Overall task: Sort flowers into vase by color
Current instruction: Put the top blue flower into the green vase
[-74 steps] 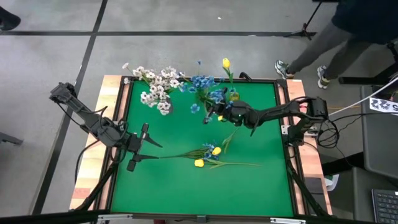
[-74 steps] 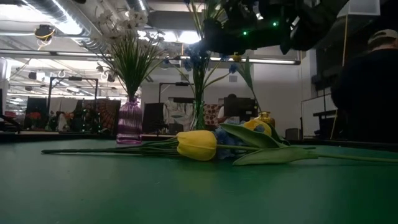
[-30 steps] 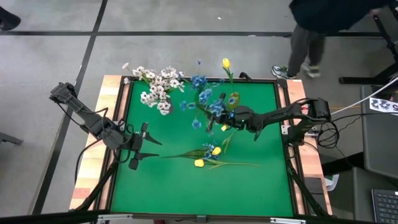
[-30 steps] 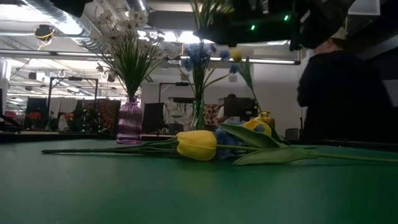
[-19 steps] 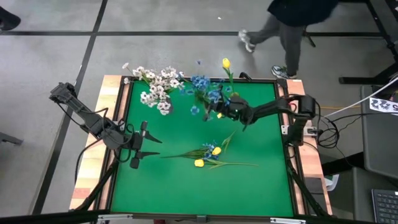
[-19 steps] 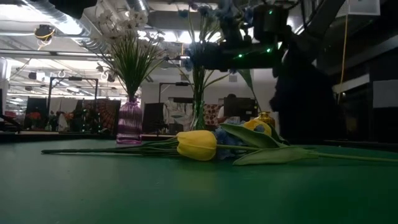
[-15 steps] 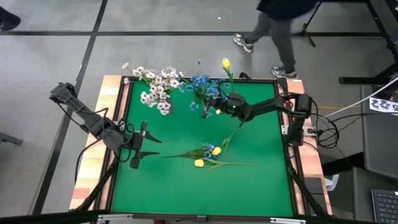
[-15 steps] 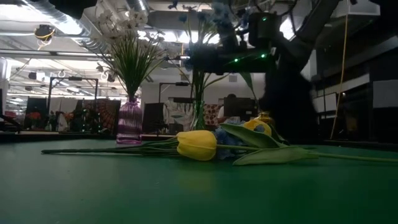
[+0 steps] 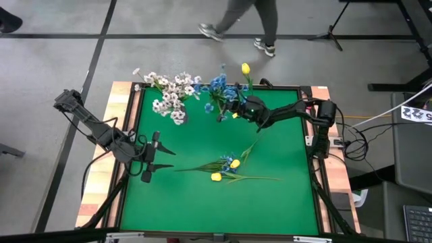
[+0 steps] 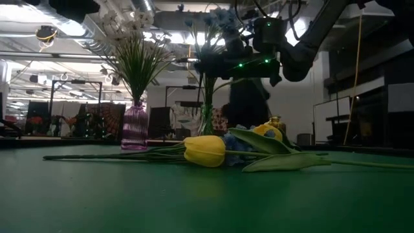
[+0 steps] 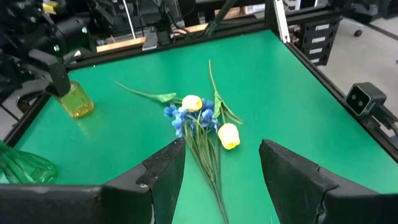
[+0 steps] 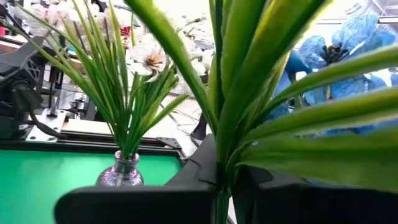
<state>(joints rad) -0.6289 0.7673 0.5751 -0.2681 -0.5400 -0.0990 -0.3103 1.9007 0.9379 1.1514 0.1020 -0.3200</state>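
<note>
My right gripper (image 9: 233, 109) hangs high over the far middle of the table, shut on a blue sprig (image 9: 219, 88) beside the vase of blue blooms (image 10: 206, 120). White sprays (image 9: 169, 94) stand in a purple vase (image 10: 134, 125). A yellow tulip (image 9: 245, 69) rises from a yellow vase (image 11: 74, 102). Two yellow tulips and a blue sprig (image 9: 226, 168) lie flat on the mat, the tulips' stems toward the right, the sprig's toward the left. My left gripper (image 9: 164, 162) waits open near the left edge, pointing at them (image 11: 200, 119). My right gripper (image 12: 222, 182) pinches the blue sprig's green stem (image 12: 222, 163) between its two fingers, down among the long leaves. The fingers come level from the table's right and lie across the stem. The sprig is lifted clear, its blue blooms (image 12: 348, 43) above and beyond the fingers.
The three vases stand in a row along the far edge, the green glass one (image 11: 17, 165) in the middle. A raised frame (image 9: 312, 145) borders the green mat. The nearest third of the mat (image 9: 216, 206) is bare. A person walks on the floor beyond the far edge (image 9: 250, 20).
My right gripper has carried the blue sprig from over the table's middle toward the far edge and a little left, up to the vase of blue blooms. It has stayed shut on the stem. The person behind the table has walked from right to left.
</note>
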